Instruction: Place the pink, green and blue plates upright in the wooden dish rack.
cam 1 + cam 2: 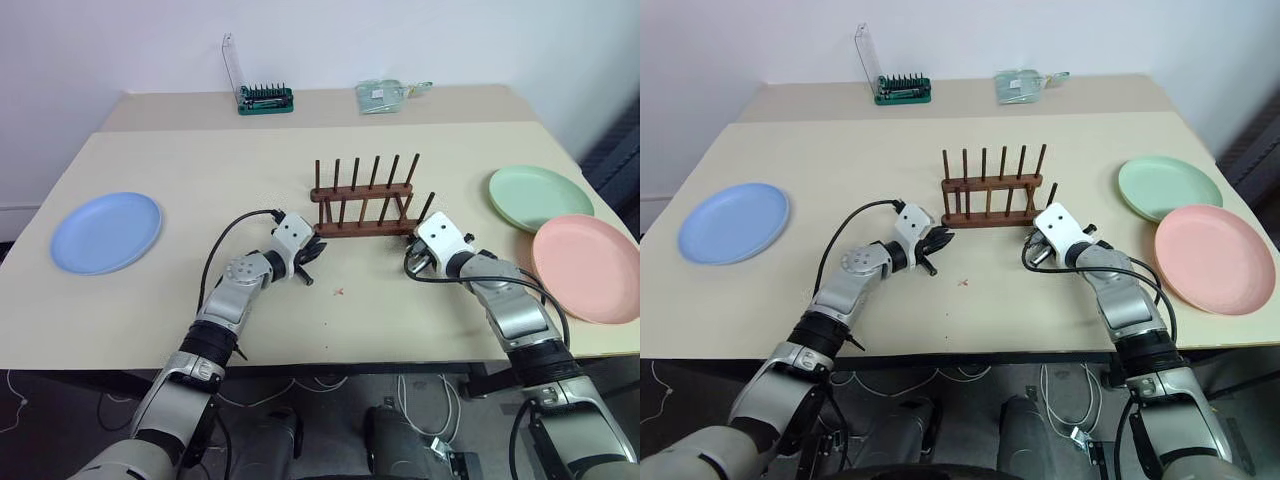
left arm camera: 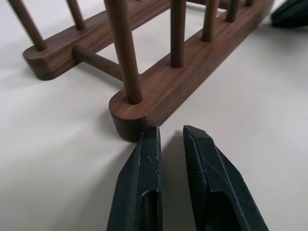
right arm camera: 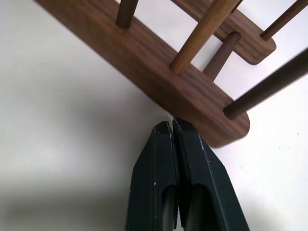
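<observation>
Wooden dish rack (image 1: 362,205) sits empty mid-table, left gripper (image 2: 171,137) barely parted at one end, right gripper (image 3: 172,126) clenched against the other. Blue plate (image 1: 106,231) far left, green plate (image 1: 539,196) and pink plate (image 1: 587,266) right.

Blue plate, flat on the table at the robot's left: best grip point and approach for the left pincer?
Probably the raised rim of the blue plate, on its edge nearest the left pincer. It lies flat on the table, so only the rim offers a pinch: one finger over the lip, one under. Come in low from the rack side, nearly level.
</observation>
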Available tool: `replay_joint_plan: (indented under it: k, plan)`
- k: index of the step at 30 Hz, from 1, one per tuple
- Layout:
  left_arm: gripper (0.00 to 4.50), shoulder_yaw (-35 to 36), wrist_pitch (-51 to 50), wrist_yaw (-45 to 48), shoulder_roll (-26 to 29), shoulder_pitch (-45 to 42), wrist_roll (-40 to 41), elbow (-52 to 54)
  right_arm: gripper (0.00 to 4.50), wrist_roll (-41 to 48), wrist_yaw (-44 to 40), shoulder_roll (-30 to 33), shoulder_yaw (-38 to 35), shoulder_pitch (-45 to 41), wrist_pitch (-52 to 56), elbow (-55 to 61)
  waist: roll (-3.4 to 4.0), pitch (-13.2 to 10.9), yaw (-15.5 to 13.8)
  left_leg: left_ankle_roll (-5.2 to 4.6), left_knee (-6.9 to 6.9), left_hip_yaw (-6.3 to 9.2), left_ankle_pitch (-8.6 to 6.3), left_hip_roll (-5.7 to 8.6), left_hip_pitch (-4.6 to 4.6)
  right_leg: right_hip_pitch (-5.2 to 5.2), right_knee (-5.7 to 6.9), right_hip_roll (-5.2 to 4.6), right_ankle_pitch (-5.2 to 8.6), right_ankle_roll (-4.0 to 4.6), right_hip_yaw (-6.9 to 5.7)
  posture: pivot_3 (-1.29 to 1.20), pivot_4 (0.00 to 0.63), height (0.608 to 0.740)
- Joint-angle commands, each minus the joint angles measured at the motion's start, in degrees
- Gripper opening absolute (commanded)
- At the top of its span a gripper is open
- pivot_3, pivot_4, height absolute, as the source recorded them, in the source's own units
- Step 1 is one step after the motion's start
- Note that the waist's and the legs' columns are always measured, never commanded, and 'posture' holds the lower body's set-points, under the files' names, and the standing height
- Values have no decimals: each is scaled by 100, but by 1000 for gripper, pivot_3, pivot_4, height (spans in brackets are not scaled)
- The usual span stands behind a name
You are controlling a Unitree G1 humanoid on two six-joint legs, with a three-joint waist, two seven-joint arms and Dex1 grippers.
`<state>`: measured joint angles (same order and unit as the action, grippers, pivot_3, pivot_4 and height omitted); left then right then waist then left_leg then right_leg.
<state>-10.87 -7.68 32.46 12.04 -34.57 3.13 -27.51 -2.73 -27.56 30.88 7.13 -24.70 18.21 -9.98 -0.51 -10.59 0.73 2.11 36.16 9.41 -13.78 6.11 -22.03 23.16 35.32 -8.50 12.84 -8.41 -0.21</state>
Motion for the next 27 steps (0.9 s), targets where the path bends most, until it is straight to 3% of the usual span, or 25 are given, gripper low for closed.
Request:
replay_joint_plan:
  k: [1, 4, 7, 13, 19, 27]
  plan:
    - [742, 164, 59, -79, 102, 144, -49, -57, 58, 9, -125, 177, -180, 267, 27, 451, 0, 0, 3, 0, 0, 0, 0, 0, 0, 1, 0, 0, 0, 0, 0, 0, 150, 740]
    - [742, 303, 239, 120, 128, 248, 162, 299, 58, 211, -301, 470, -577, 631, 254, 1147, 0, -1, -1, 0, -2, -1, 0, 0, -2, 2, -1, -1, 1, -2, 0, 0, 150, 740]
    - [742, 290, 210, 676, 149, 467, 558, 1000, 861, 890, -607, 721, -1434, 1251, 829, 2267, 2, -4, -8, 0, -3, 1, 0, 1, -24, 22, -3, -4, 3, -4, 0, 0, 150, 740]
    - [742, -596, -477, 2253, 377, 972, 1087, 2508, 3817, 1457, -614, 952, -3283, 2531, 1325, 3365, 2, -7, -110, -7, 1, -3, -5, 2, -39, 26, -13, -8, 4, -6, 0, 0, 150, 740]
    - [742, -809, -516, 2614, 205, 686, 1103, 2261, 3817, 1204, -518, 1055, -3684, 3541, 1520, 3651, 2, -7, -132, -9, 2, -9, -6, -2, -32, 21, -13, -4, 6, -6, 0, 0, 150, 740]
    - [742, -794, -354, 2852, 123, 525, 1059, 2022, 3817, 413, 340, 1075, -3283, 3598, 1671, 2948, 9, -3, -150, -11, 3, -18, -7, -3, -33, 23, -14, -9, 18, -24, 2, 0, 150, 740]
